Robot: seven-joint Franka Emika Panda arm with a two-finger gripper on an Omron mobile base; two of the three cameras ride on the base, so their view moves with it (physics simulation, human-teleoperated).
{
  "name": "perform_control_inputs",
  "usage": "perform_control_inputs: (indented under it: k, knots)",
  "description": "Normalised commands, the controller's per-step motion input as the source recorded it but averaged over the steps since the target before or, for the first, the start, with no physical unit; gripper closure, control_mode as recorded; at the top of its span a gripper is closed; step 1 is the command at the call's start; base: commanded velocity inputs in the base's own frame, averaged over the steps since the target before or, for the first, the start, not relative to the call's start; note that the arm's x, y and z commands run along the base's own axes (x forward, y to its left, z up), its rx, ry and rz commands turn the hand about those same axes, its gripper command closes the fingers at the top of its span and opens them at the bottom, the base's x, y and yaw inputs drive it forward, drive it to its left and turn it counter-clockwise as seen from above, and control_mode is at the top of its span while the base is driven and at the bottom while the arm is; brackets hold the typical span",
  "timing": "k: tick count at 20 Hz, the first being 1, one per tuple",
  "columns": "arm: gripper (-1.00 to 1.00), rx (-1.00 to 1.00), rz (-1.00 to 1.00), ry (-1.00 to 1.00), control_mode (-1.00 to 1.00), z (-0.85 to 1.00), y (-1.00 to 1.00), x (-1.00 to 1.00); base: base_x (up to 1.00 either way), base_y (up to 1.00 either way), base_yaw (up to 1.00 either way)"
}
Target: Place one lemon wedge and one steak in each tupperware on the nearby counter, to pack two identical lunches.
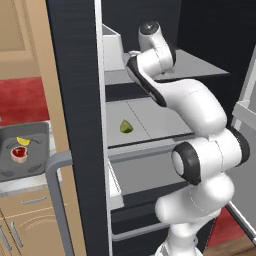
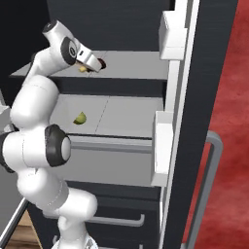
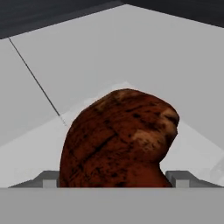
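On the upper fridge shelf, arm reaches in through the open door

- Fingers: spread wide, one on each side of the steak, both tips pressed against its flanks, so they grip the steak
- That steak: dark red-brown and lumpy, standing upright on the pale grey shelf in the hand view. In the right base view it shows as a dark red spot at the tip of the hand
- Small yellow wedge on the same shelf, just beside the hand, on its near side
- Lower shelf: one green-yellow wedge lying alone, well apart from the hand, also seen in the right base view
- Bench, left of the fridge: dark grey tray holds a lemon wedge and a second steak, the wedge just behind the steak; contact between them unclear
- Tan cabinet fronts with slim metal handles below the bench
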Motion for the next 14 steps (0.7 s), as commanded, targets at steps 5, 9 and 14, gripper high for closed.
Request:
perform_control_inputs:
  k: [5,9,14]
  knots:
    - [1.00,0.05,0.09,-0.13,-1.00,-0.08,-0.64,-1.00,0.00,0.00,0.00]
    - [1.00,0.04,0.42,-0.14,-1.00,0.00,-0.20,-1.00,0.00,0.00,0.00]
    - [1.00,0.00,0.56,0.00,-1.00,0.00,0.00,-1.00,0.00,0.00,0.00]
